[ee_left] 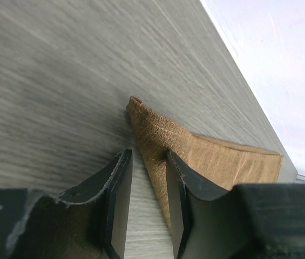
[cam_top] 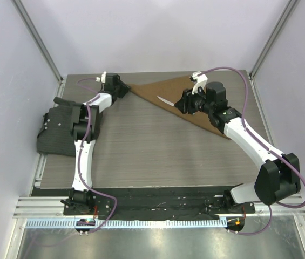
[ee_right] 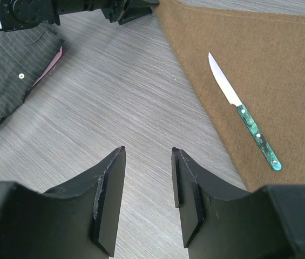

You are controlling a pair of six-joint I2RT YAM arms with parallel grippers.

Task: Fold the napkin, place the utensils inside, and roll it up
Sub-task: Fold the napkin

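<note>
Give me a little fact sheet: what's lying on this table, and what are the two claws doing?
Cloth: tan-brown woven napkin, folded into a triangle, far side
Utensil: silver-bladed knife with teal speckled handle, lying on the napkin
Left gripper: open around the napkin's corner
Right gripper: open, empty, over the grey wood-grain table
Aside: dark pinstriped buttoned garment, left edge

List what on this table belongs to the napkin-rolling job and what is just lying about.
Belongs to the job:
- tan napkin, folded into a triangle
- knife with a green handle, lying on the napkin

Just lying about:
- dark striped cloth with small buttons, at the table's left edge
</note>
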